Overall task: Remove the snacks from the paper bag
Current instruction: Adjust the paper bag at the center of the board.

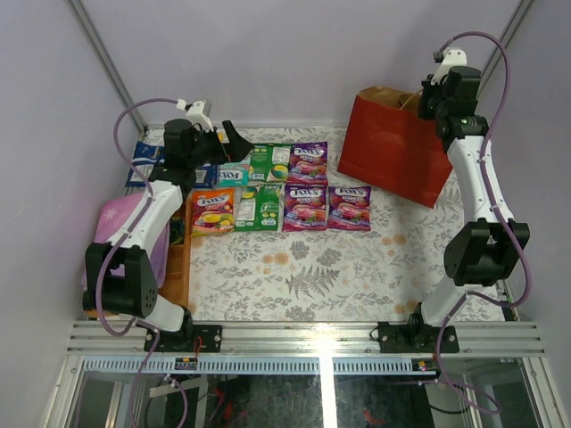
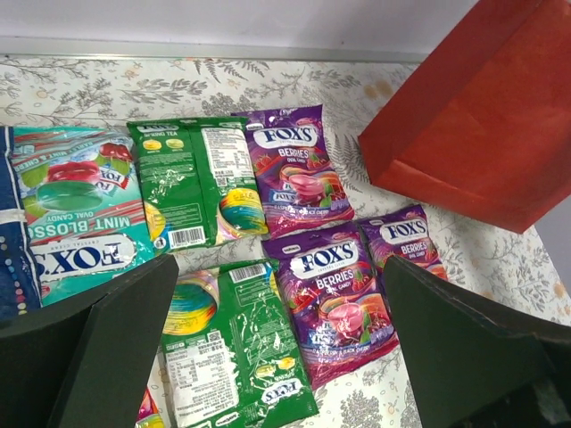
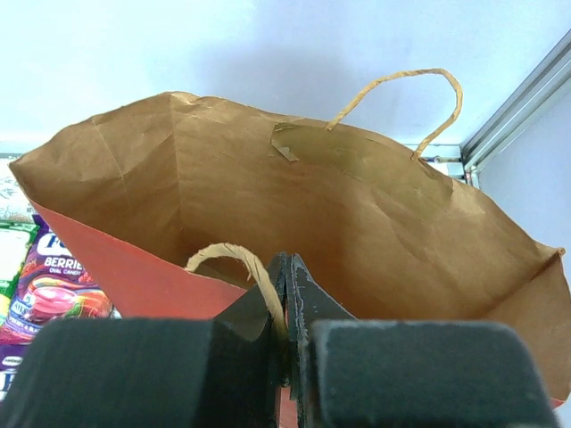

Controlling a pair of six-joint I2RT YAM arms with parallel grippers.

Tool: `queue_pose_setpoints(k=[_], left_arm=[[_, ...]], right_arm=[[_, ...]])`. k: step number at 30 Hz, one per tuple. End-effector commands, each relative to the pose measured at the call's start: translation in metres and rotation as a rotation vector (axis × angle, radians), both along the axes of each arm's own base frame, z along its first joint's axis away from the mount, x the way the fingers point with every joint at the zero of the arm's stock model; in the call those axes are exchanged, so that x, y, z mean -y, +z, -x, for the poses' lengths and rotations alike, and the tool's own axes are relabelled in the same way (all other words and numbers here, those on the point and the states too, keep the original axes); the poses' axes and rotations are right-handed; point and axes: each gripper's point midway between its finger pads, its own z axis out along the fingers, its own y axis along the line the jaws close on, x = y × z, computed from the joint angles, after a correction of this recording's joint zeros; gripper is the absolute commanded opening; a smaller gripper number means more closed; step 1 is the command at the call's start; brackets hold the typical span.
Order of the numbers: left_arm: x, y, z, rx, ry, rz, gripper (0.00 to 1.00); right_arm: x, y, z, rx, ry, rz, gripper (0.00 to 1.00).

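Note:
The snacks lie flat in two rows on the floral table: purple packets (image 1: 304,207) (image 2: 330,303), green ones (image 1: 259,207) (image 2: 232,348), an orange one (image 1: 212,210), a teal one (image 2: 76,205) and a blue-and-white pack (image 1: 145,163). My left gripper (image 1: 220,147) (image 2: 278,267) hovers open above them, holding nothing. At the back right the red paper bag (image 1: 393,156) (image 2: 482,116) stands with its mouth open. My right gripper (image 1: 428,98) (image 3: 287,267) is shut on its near twine handle (image 3: 227,254) at the rim. Only brown kraft wall (image 3: 268,196) shows inside; the bag's bottom is hidden.
A pink folded cloth (image 1: 134,223) lies on an orange-brown wooden tray (image 1: 178,267) at the left edge. Pale walls close in the back and sides. A metal rail (image 1: 303,339) runs along the near edge.

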Motion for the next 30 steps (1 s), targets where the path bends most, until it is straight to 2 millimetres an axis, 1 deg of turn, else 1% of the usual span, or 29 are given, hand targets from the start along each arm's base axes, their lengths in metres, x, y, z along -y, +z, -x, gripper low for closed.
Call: queue_pose_setpoints(k=[1, 8, 9, 10, 11, 13, 14, 15, 16, 17, 19, 20, 23, 24, 25, 27, 28, 29, 30], left_arm=[[-0.01, 0.028, -0.005, 0.098, 0.045, 0.028, 1.0], [-0.01, 0.027, -0.007, 0.094, 0.041, 0.035, 1.0], [-0.01, 0.026, -0.007, 0.094, 0.041, 0.035, 1.0], [-0.009, 0.025, -0.008, 0.091, 0.039, 0.036, 1.0], [-0.01, 0.024, -0.008, 0.09, 0.04, 0.035, 1.0], [-0.01, 0.025, -0.009, 0.09, 0.041, 0.037, 1.0], [-0.01, 0.025, -0.009, 0.09, 0.041, 0.037, 1.0], [-0.01, 0.026, -0.009, 0.091, 0.042, 0.038, 1.0], [-0.01, 0.025, -0.009, 0.09, 0.042, 0.038, 1.0], [-0.011, 0.025, -0.009, 0.091, 0.044, 0.037, 1.0], [-0.011, 0.026, -0.009, 0.092, 0.044, 0.038, 1.0], [-0.011, 0.026, -0.009, 0.091, 0.042, 0.039, 1.0], [-0.011, 0.027, -0.007, 0.091, 0.037, 0.039, 1.0], [-0.01, 0.028, -0.006, 0.094, 0.032, 0.039, 1.0], [-0.011, 0.029, -0.006, 0.095, 0.032, 0.039, 1.0], [-0.01, 0.031, -0.004, 0.1, 0.027, 0.037, 1.0], [-0.011, 0.032, -0.003, 0.103, 0.029, 0.036, 1.0], [-0.012, 0.033, -0.003, 0.104, 0.029, 0.036, 1.0], [-0.013, 0.034, -0.002, 0.107, 0.031, 0.036, 1.0]], right_arm=[[-0.004, 0.036, 0.008, 0.097, 0.005, -0.004, 0.0], [0.002, 0.02, 0.005, 0.058, -0.019, 0.013, 0.0], [0.002, 0.018, 0.005, 0.052, -0.018, 0.012, 0.01], [0.001, 0.018, 0.006, 0.053, -0.016, 0.01, 0.07], [0.0, 0.017, 0.008, 0.051, -0.011, 0.005, 0.17], [-0.005, 0.013, 0.011, 0.044, 0.006, -0.014, 0.42], [-0.009, 0.02, 0.018, 0.058, 0.019, -0.033, 0.56], [-0.013, 0.025, 0.024, 0.072, 0.038, -0.056, 0.67], [-0.02, 0.032, 0.031, 0.093, 0.067, -0.08, 0.76], [-0.028, 0.033, 0.04, 0.101, 0.097, -0.114, 0.83], [-0.046, 0.043, 0.059, 0.134, 0.169, -0.186, 0.95], [-0.054, 0.05, 0.069, 0.156, 0.203, -0.228, 1.0], [-0.077, 0.066, 0.104, 0.181, 0.292, -0.35, 0.99], [-0.083, 0.069, 0.117, 0.185, 0.313, -0.39, 1.0], [-0.085, 0.076, 0.131, 0.208, 0.315, -0.426, 0.99], [-0.085, 0.069, 0.149, 0.211, 0.283, -0.493, 0.99], [-0.083, 0.057, 0.155, 0.198, 0.249, -0.53, 0.99], [-0.08, 0.055, 0.163, 0.211, 0.214, -0.564, 0.99], [-0.078, 0.059, 0.169, 0.246, 0.194, -0.599, 0.99]])
